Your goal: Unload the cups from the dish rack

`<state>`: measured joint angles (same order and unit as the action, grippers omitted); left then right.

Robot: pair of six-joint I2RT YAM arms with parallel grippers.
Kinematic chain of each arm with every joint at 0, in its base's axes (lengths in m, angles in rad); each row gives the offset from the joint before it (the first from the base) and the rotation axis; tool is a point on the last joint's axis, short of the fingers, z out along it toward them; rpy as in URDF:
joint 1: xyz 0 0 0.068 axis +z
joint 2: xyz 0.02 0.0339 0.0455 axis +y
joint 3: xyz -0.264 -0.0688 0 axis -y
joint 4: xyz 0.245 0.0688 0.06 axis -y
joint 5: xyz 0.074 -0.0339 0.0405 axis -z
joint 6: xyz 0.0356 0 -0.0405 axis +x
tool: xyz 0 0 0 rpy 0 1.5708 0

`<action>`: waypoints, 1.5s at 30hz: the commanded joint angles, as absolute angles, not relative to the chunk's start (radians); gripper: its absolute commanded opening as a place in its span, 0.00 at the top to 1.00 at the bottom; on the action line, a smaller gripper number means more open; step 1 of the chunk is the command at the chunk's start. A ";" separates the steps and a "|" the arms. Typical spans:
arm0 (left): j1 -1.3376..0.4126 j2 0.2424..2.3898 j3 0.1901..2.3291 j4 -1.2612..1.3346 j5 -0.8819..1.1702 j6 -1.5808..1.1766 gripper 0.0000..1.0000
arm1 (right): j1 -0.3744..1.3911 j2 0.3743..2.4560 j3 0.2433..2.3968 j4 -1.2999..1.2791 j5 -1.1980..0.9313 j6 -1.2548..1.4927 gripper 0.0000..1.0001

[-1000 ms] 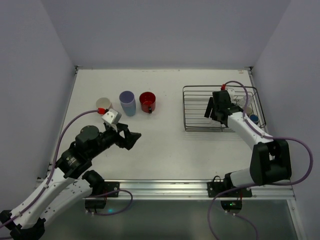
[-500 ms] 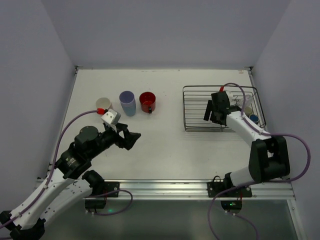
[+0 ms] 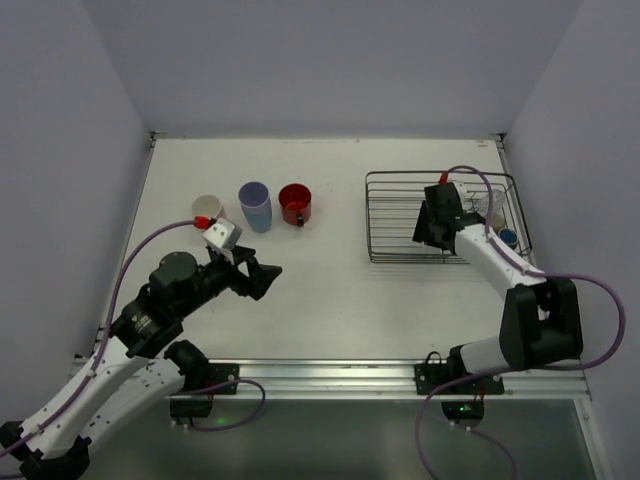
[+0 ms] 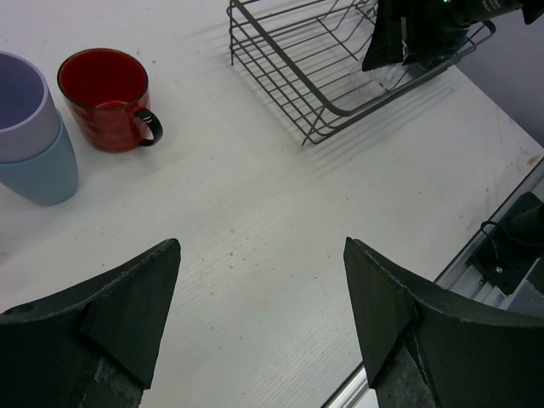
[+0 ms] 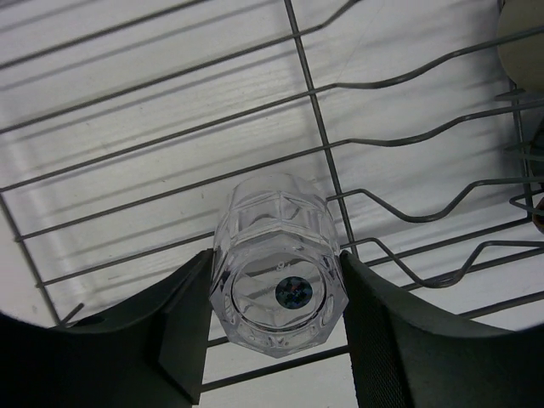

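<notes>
The right end effector (image 5: 272, 259) clamps the clear glass (image 5: 276, 293) between its fingers, low in the dish rack (image 5: 313, 102), likely to lift it out. The left end effector (image 4: 262, 246) hovers wide open above the surface (image 4: 255, 170), with the red mug (image 4: 104, 93) ahead to its left.

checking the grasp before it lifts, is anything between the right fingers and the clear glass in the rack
Nothing visible does. The right arm's fingers sit against both sides of the clear glass, with no wire or other cup between them. In the right wrist view the dish rack wires pass behind the glass.
</notes>
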<state>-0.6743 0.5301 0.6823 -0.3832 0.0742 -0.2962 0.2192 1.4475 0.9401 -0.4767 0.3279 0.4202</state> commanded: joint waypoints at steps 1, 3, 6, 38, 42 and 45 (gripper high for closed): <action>-0.667 0.541 0.684 -0.368 0.094 -0.302 0.18 | 0.215 1.327 0.936 -0.369 0.316 0.423 0.75; -0.667 0.551 0.689 -0.365 0.106 -0.308 0.18 | 0.216 1.254 0.899 -0.322 0.270 0.426 0.76; -0.667 0.560 0.686 -0.338 0.133 -0.327 0.18 | 0.216 1.153 0.844 -0.229 0.218 0.436 0.78; -0.673 0.942 0.531 0.629 0.564 -0.896 0.32 | 0.558 0.940 0.397 0.836 -0.583 1.187 0.75; -0.678 0.960 0.532 0.641 0.561 -0.896 0.42 | 0.598 1.000 0.397 0.902 -0.598 1.203 0.75; -0.678 0.962 0.526 0.653 0.555 -0.897 0.59 | 0.626 1.046 0.400 0.945 -0.592 1.216 0.75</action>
